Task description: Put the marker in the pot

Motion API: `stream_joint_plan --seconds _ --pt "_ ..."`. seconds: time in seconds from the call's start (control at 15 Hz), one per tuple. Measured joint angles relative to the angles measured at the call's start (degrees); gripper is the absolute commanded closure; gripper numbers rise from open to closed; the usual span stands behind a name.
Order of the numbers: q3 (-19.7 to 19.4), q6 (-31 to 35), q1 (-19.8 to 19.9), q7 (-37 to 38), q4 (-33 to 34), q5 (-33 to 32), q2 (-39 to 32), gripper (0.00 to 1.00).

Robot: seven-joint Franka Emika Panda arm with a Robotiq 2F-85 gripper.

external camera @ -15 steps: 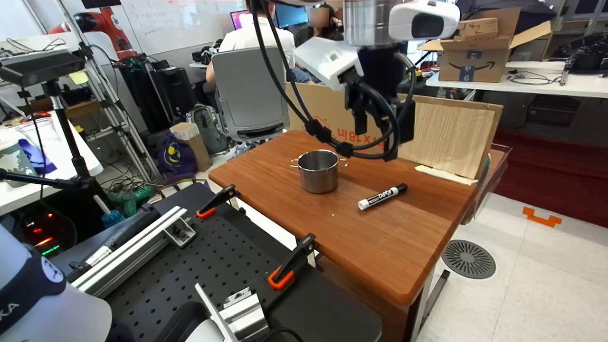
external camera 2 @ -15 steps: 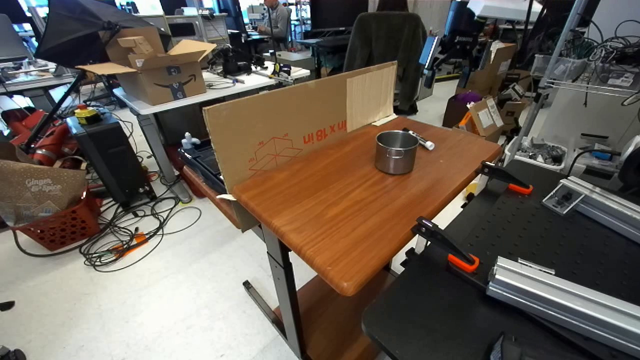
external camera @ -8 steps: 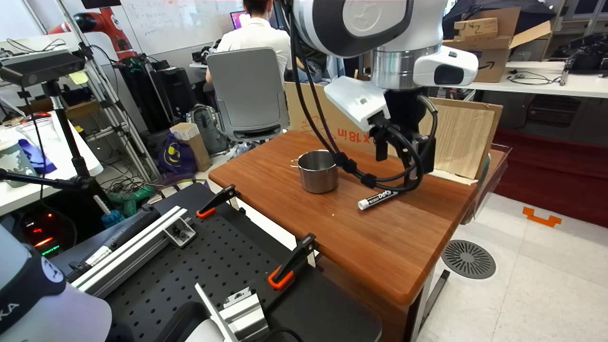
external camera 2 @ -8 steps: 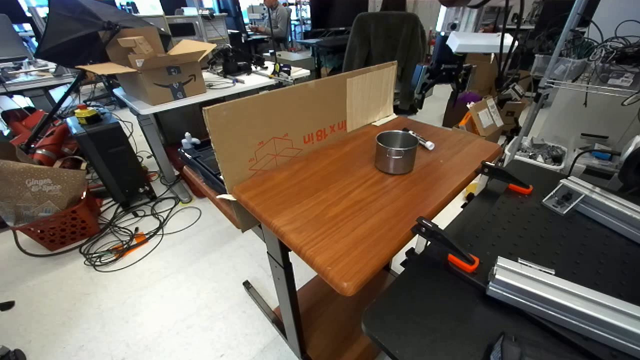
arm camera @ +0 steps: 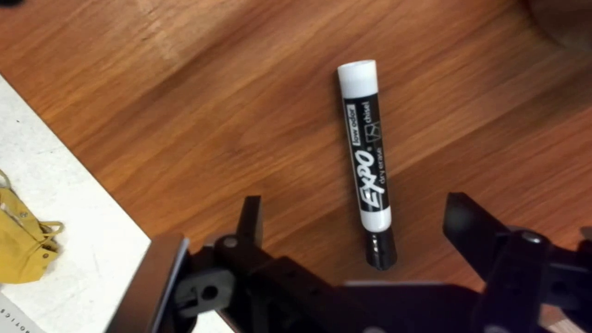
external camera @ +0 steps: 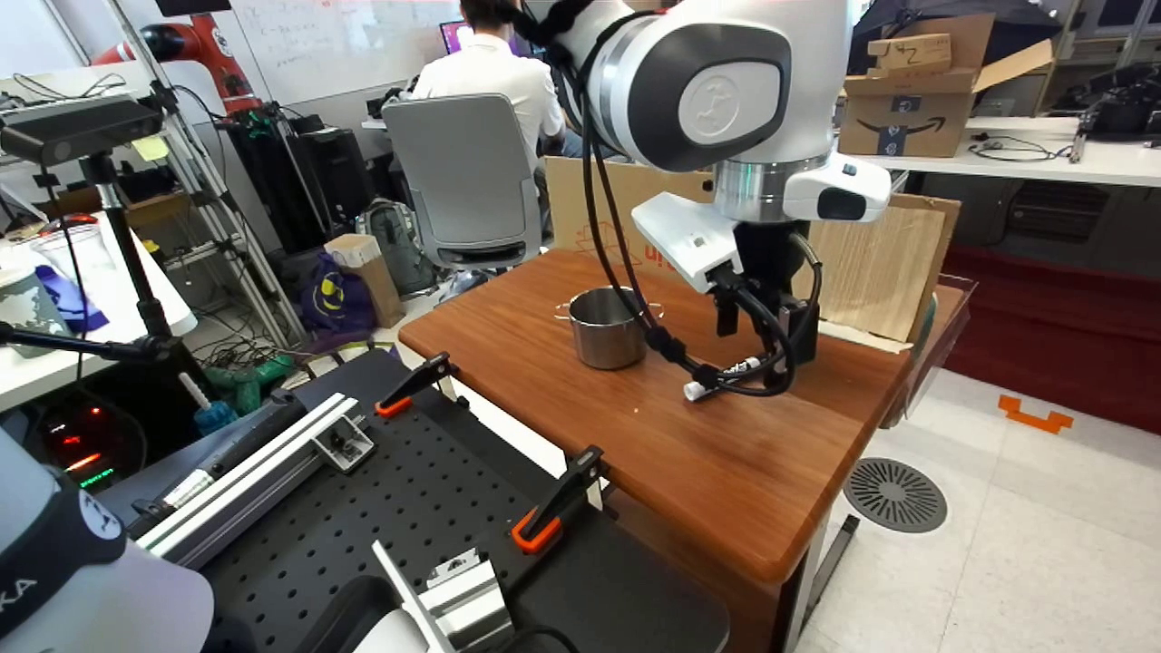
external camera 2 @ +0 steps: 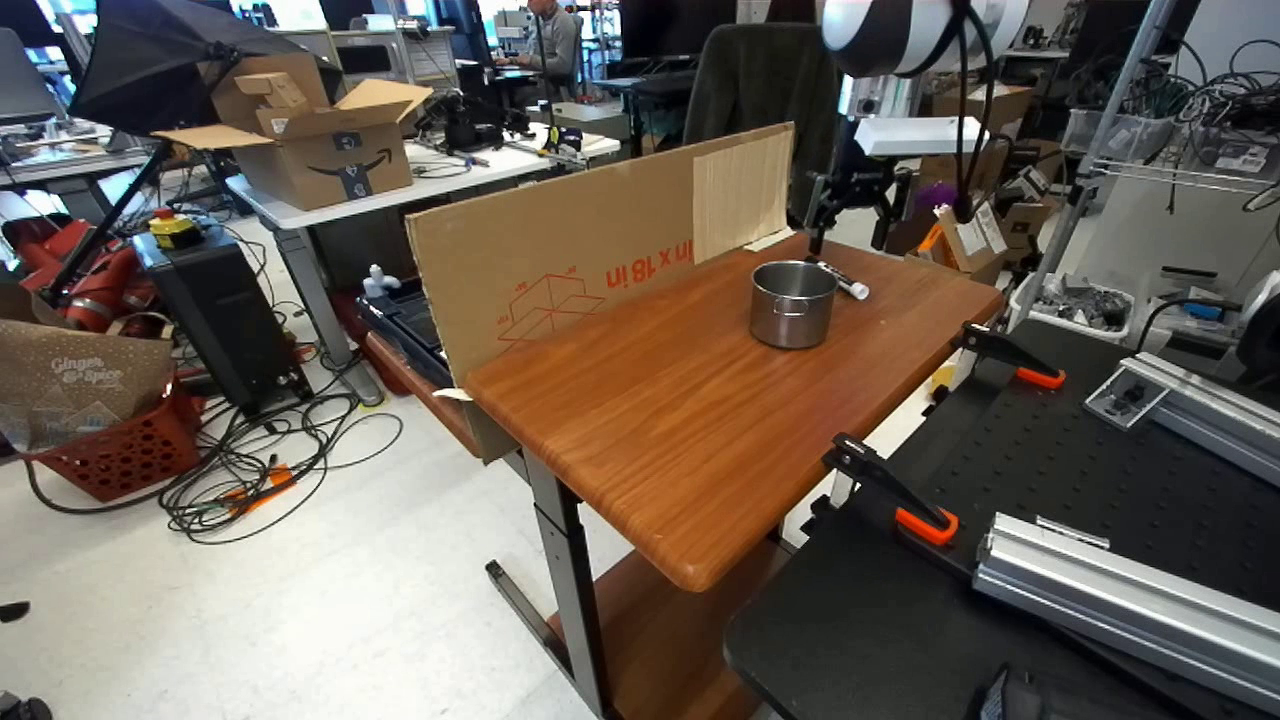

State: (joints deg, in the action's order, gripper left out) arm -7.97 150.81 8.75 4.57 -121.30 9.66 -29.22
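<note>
The marker, black with white bands, lies on the wooden table. In an exterior view its white end shows, while cables and the gripper hide the rest. The silvery pot stands upright on the table beside it; in an exterior view the pot partly covers the marker. My gripper is open and points down above the marker's black-capped half. The marker lies between the two fingers in the wrist view, touching neither. The gripper is above the table in an exterior view.
A cardboard panel stands along the table's far edge, behind the gripper. Loose black cables hang from the arm near the pot and marker. Clamps with orange pads sit at the near table edge by a black perforated board.
My gripper has come down toward the table, over the marker. It stays open. The marker and the pot have not moved.
</note>
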Motion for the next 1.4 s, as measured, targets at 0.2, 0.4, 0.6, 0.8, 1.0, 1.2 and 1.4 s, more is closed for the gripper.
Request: stream_joint_plan --seconds 0.2,0.4,0.6,0.8,1.0,1.2,1.4 --pt "0.2 0.0 -0.3 0.9 1.6 -0.1 -1.8 0.00" --pt "0.2 0.0 -0.4 1.8 2.9 -0.1 -3.5 0.26" --pt "0.2 0.0 -0.5 2.4 3.8 -0.1 -4.6 0.51" --pt "0.2 0.0 -0.7 2.7 4.2 -0.2 -4.9 0.73" --pt "0.2 0.0 -0.8 2.8 4.3 -0.3 -5.0 0.95" --pt "0.2 0.0 -0.8 2.8 4.5 -0.3 -5.1 0.95" --pt "0.2 0.0 -0.8 2.8 5.3 -0.3 -4.7 0.95"
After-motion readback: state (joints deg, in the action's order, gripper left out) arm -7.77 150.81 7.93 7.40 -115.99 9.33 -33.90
